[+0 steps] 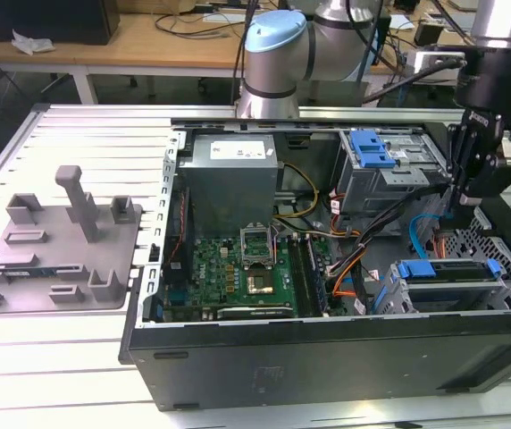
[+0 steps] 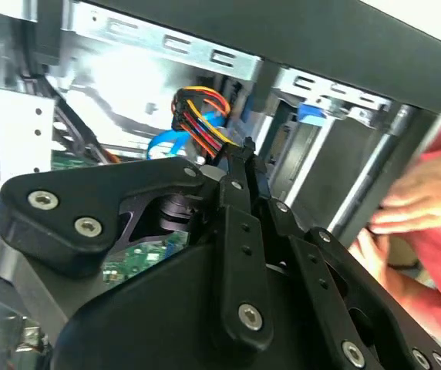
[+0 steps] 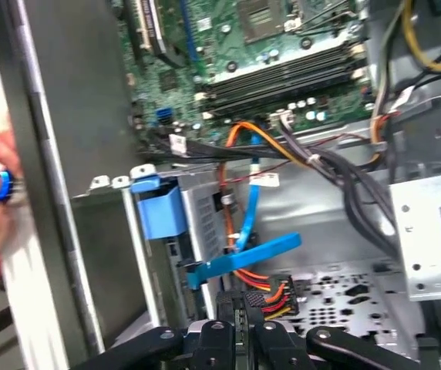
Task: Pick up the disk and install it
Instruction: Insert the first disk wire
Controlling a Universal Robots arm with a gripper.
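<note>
the disk [image 1: 448,271], a flat rectangular drive with a dull silver-grey body edged by a bright blue plastic bracket, is lying level in the perforated metal drive cage [image 1: 506,290]. that cage is sitting at the near corner of the open black computer case [image 1: 327,366], on the exterior view's right. the black gripper [image 1: 462,213] is hanging just above the cage, not touching the disk. in the second wrist view its jaws are showing drawn together, just beside a bundle of orange, red and yellow wires [image 2: 201,116]. a glossy green motherboard [image 1: 238,268] is lying flat inside the case. a person's hand [image 2: 405,210] is showing just outside the case wall. a matte grey plastic stand with posts [image 1: 59,237] is sitting on the ribbed aluminium bench [image 1: 77,143], well apart from the case.
</note>
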